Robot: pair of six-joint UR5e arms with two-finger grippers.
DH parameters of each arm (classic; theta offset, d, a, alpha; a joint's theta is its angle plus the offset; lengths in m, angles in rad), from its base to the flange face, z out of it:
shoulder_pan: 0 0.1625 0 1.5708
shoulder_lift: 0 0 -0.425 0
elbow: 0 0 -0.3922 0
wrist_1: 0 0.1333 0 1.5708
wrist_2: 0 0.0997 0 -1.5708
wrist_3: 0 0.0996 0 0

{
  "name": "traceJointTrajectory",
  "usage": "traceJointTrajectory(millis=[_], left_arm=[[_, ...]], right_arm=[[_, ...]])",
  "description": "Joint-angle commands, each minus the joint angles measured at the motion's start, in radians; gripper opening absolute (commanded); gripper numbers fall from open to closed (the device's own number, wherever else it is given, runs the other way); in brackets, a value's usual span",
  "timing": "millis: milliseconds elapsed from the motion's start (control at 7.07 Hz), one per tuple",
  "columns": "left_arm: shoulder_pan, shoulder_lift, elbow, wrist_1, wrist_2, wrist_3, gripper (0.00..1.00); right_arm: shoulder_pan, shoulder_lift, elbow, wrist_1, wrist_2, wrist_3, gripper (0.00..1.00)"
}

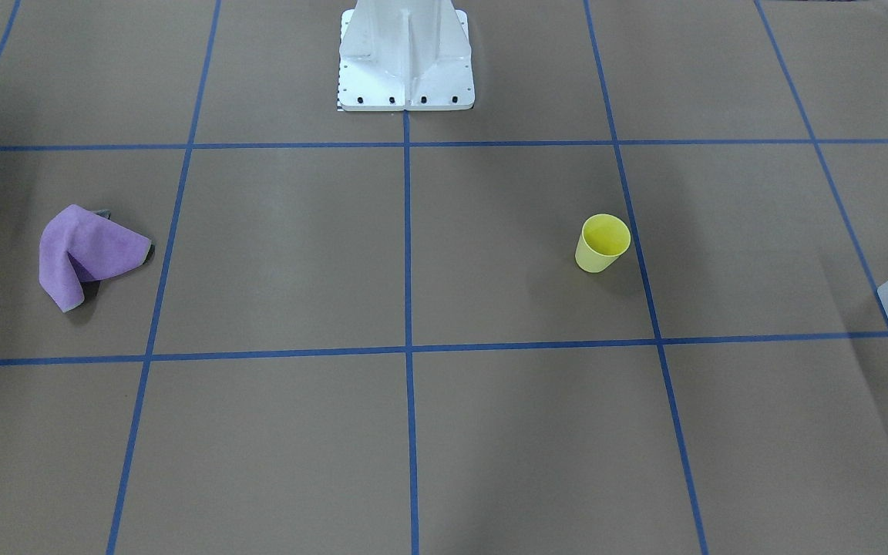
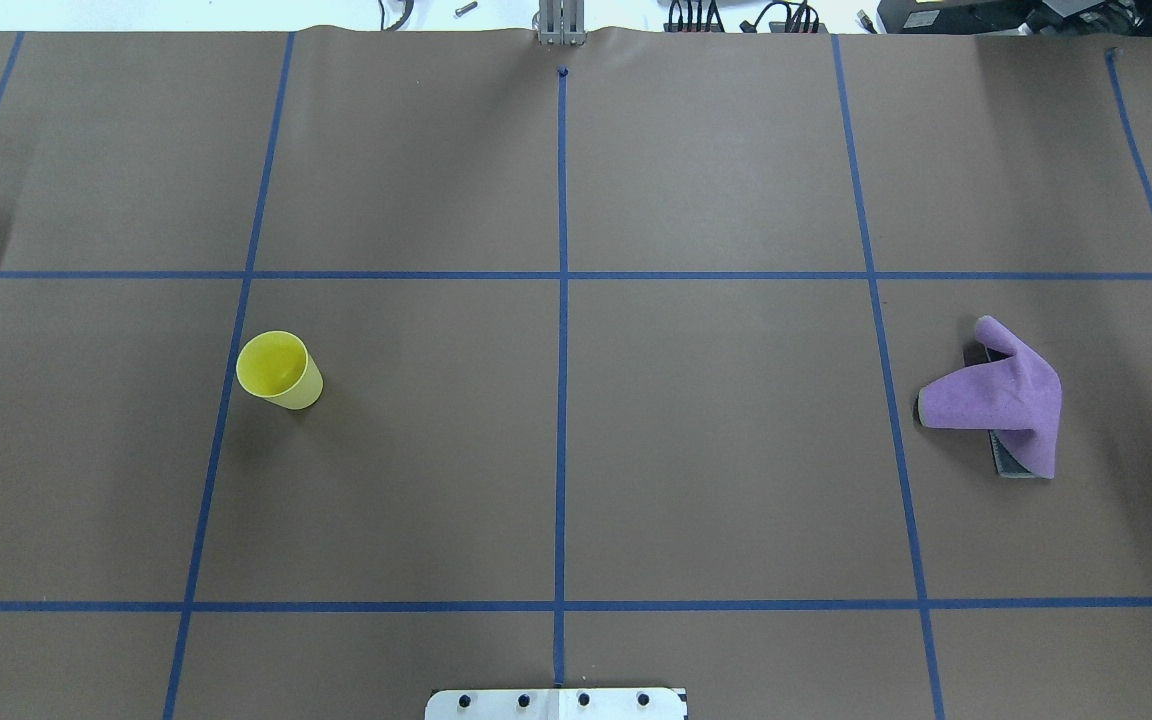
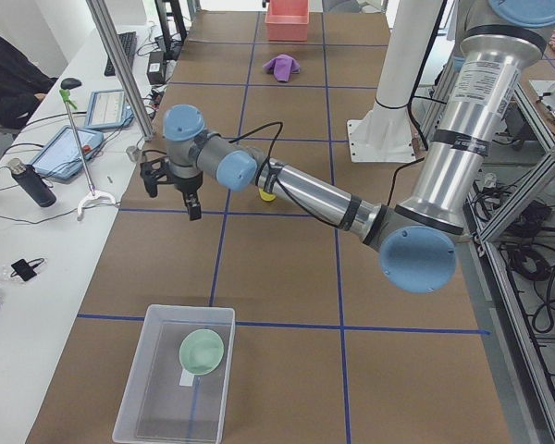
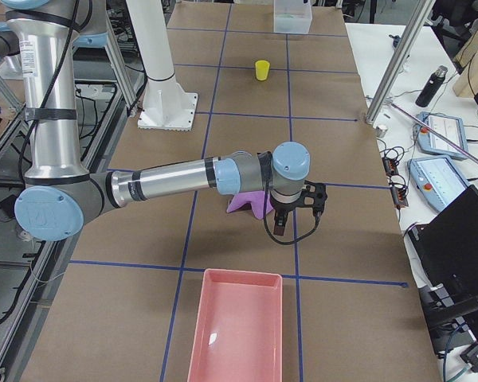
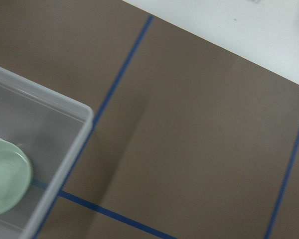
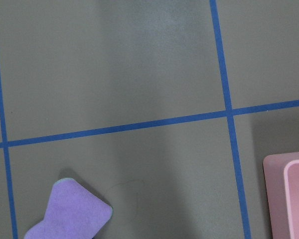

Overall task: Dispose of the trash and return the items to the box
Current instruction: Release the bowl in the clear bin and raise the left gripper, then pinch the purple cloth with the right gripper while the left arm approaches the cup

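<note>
Matte brown paper table (image 2: pixel 716 450), gridded with blue tape (image 2: pixel 562 300). Tapered yellow cup (image 2: pixel 279 370) stands at nine o'clock overhead; round green bowl (image 3: pixel 202 352) lies in the frosted box (image 3: pixel 165 400). Left claw (image 3: pixel 172 199), right claw (image 4: pixel 297 218): both open and empty.

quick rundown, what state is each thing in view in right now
yellow cup: upright on the table, empty, outside the box
bowl: right way up, inside the box
box: no lid on, bowl inside
purple cloth: crumpled, draped over a dark flat thing
pink tray: empty
left gripper: above the table, open
right gripper: above the table, open
</note>
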Motion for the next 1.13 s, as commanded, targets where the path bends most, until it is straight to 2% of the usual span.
traceJointTrajectory(millis=[0,424,566,707,990], left_arm=[[0.266,-0.050,-0.089,-0.053,0.152,-0.334,0.99],[0.289,-0.053,-0.091,-0.078,0.157,-0.367,0.99],[0.289,-0.059,-0.097,-0.078,0.156,-0.367,0.99],[0.289,-0.059,-0.112,-0.076,0.154,-0.367,0.99],[0.289,-0.059,-0.112,-0.075,0.154,-0.367,0.99]], right_arm=[[-0.123,-0.007,0.068,0.001,-0.016,0.043,1.00],[-0.361,0.035,0.089,0.009,-0.041,0.096,1.00],[-0.438,0.053,0.083,0.050,-0.062,0.173,1.00],[-0.529,0.053,0.076,0.111,-0.129,0.265,1.00],[-0.605,0.049,0.043,0.121,-0.232,0.316,1.00]])
